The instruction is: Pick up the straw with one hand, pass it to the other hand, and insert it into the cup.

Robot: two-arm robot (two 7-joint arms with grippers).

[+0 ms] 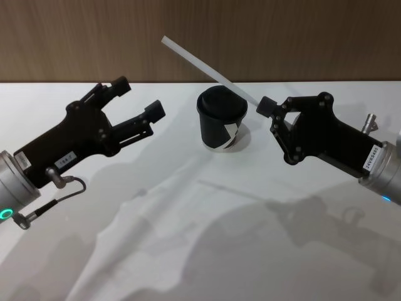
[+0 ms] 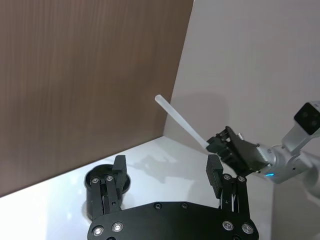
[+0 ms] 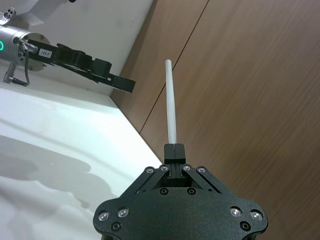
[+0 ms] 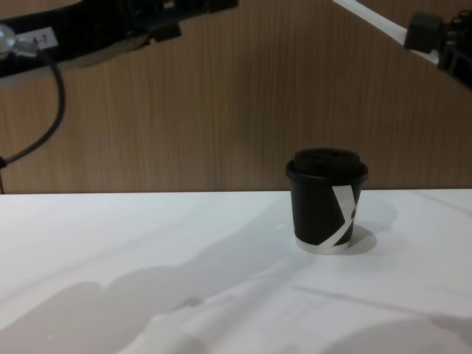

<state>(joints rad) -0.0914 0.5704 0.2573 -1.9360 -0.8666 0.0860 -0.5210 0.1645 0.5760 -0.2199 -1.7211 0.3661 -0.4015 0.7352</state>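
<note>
Cup point(image 1: 220, 119) is our landmark: it stands upright on the white worktop point(image 1: 188, 263) with its lid on. Behind the cup runs a wall of brown wood-grain panelling point(image 1: 62, 37).

To the right of the cup and higher than its lid, the right gripper point(image 1: 266, 106) has its jaws pinched tight on one end of the straw point(image 1: 210, 69). From there the straw slants up and leftward across the far side of the cup. It is held in the air well above the lid, and its free end lies up and to the left of the cup.

To the left of the cup hangs the left gripper point(image 1: 139, 97), jaws spread wide and empty. Its tips point towards the cup and are well apart from both cup and straw. A black cable point(image 1: 59, 188) loops from a silver plug at its wrist, beside a green ring light point(image 1: 6, 213).

The cup is black with a domed black lid, white crossing bands and a white base rim. The straw is a thin, straight, white tube. Both grippers are built of flat matt-black plates studded with small silver screws. The worktop is smooth, and soft grey shadows of the arms lie on it in front of the cup.
</note>
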